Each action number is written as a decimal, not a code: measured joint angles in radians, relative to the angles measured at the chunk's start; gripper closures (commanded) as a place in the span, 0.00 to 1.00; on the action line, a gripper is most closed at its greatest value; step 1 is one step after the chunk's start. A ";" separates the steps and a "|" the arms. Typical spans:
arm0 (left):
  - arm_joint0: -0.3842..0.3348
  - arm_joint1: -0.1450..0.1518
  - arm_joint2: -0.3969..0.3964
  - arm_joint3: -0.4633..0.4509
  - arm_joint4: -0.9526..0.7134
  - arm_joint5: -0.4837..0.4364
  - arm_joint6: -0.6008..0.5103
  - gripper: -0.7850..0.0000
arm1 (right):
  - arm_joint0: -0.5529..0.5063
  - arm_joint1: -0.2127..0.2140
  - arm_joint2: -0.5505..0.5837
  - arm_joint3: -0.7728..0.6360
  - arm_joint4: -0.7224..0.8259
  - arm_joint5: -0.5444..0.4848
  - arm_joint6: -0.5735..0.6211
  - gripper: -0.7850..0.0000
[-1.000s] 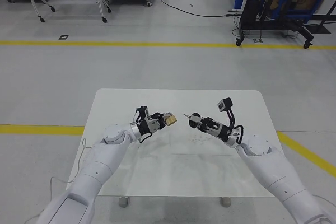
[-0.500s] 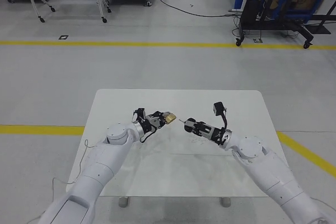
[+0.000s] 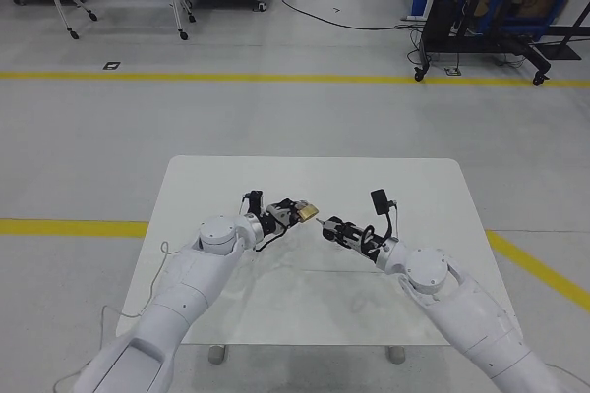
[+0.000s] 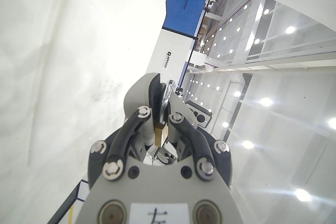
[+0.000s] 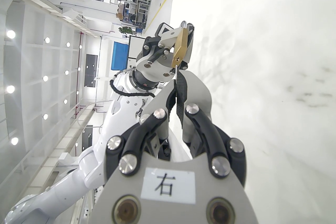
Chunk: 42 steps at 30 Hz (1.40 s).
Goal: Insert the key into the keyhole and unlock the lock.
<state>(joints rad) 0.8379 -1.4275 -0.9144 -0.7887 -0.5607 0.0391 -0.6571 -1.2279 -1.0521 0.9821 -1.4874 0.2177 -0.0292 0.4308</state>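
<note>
A brass padlock (image 3: 305,211) is held above the middle of the white table (image 3: 413,182) by my left gripper (image 3: 293,213), which is shut on it. In the left wrist view the lock (image 4: 161,136) sits between the closed fingers, its silver shackle (image 4: 168,93) at the fingertips. My right gripper (image 3: 336,229) is shut on the key, whose thin blade (image 5: 176,72) meets the keyhole end of the lock (image 5: 180,47). How deep the key sits cannot be told. The left gripper (image 5: 187,33) faces the right one (image 5: 178,78) closely.
The table's far edge (image 3: 315,158) and sides border bare tabletop around both arms. A black cable with a small box (image 3: 381,202) rises from the right wrist. A yellow floor line (image 3: 59,227) and wheeled racks lie beyond the table.
Both grippers have come together over the table's middle. The right one carried the key leftward to the lock, and the left one shifted the lock slightly right.
</note>
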 measured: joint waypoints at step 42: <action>0.013 -0.007 -0.036 -0.010 0.064 -0.040 -0.059 1.00 | 0.006 -0.052 0.012 0.025 -0.001 0.017 -0.022 1.00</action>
<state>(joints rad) 0.8509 -1.4345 -0.9501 -0.7990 -0.4963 -0.0007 -0.7157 -1.2215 -1.1045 0.9945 -1.4623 0.2165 -0.0122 0.4085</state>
